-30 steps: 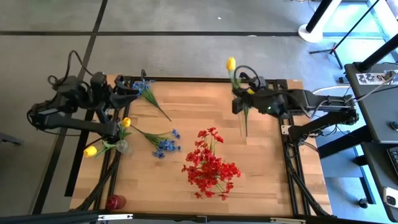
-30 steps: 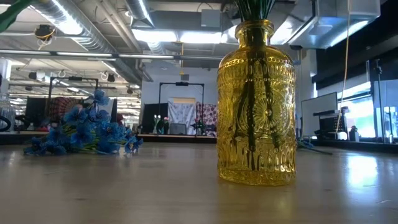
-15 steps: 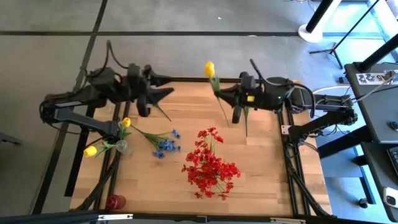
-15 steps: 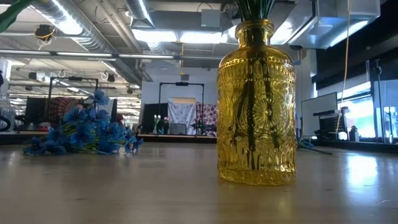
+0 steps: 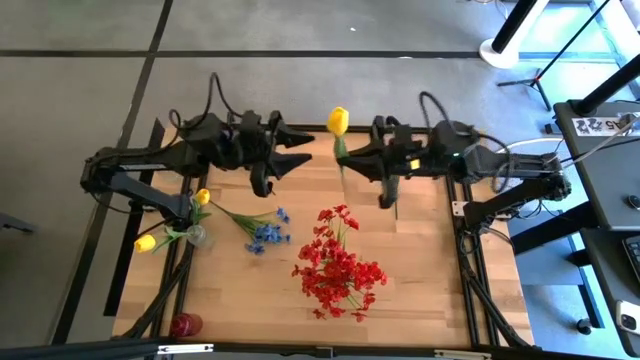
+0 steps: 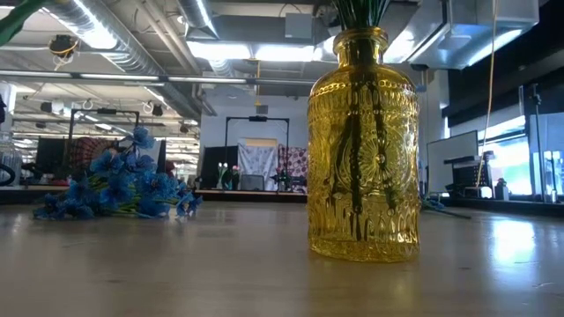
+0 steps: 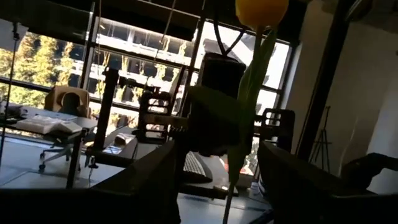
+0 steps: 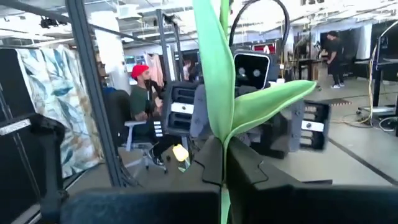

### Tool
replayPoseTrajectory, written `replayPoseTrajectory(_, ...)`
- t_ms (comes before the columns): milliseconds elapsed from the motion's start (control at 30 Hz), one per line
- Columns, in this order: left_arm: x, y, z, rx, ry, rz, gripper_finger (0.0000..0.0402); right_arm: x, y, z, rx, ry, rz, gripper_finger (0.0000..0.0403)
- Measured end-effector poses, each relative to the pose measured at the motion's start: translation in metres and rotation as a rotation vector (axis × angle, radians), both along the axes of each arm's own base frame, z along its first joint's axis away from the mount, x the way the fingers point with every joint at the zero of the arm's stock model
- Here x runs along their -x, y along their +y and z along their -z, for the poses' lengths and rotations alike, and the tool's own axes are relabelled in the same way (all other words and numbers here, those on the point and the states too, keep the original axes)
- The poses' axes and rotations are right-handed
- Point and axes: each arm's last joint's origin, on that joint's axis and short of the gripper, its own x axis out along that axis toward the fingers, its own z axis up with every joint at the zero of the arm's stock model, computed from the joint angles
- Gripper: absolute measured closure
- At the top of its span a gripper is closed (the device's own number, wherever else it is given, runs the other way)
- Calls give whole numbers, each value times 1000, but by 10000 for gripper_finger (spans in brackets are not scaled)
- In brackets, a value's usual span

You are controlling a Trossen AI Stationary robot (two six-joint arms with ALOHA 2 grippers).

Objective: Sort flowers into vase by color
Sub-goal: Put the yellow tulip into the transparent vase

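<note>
Nearest in the low view stands the amber embossed glass vase [image 6: 362,145]. Farther, the right gripper [image 5: 360,162] is closed on the yellow tulip's green stem [image 5: 339,122]. Facing it, the left gripper [image 5: 297,152] is spread open; it should close gently below the bloom.

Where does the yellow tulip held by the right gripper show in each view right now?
High view: yellow tulip near the table's far edge, between the left gripper and right gripper.
Low view: not in it.
Left wrist view: bloom at top, stem running down.
Right wrist view: only stem and leaves.
Shared landmark: its green stem.
</note>
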Motion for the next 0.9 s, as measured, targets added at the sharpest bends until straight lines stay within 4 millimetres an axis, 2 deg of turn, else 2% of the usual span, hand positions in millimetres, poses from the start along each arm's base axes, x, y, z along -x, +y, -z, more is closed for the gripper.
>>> replayPoseTrajectory(233,-9,1,6,2,18,-18,179,-34,-1,23,-11,46,90,400)
replayPoseTrajectory(667,-2,3,-10,83,-161,-100,180,-60,-7,23,34,-172,222,400)
replayPoseTrajectory(767,-2,4,-10,96,-164,-124,193,-67,-9,27,32,-199,233,400)
replayPoseTrajectory(900,-5,4,-9,111,-166,-121,230,-73,-12,30,6,-223,236,400)
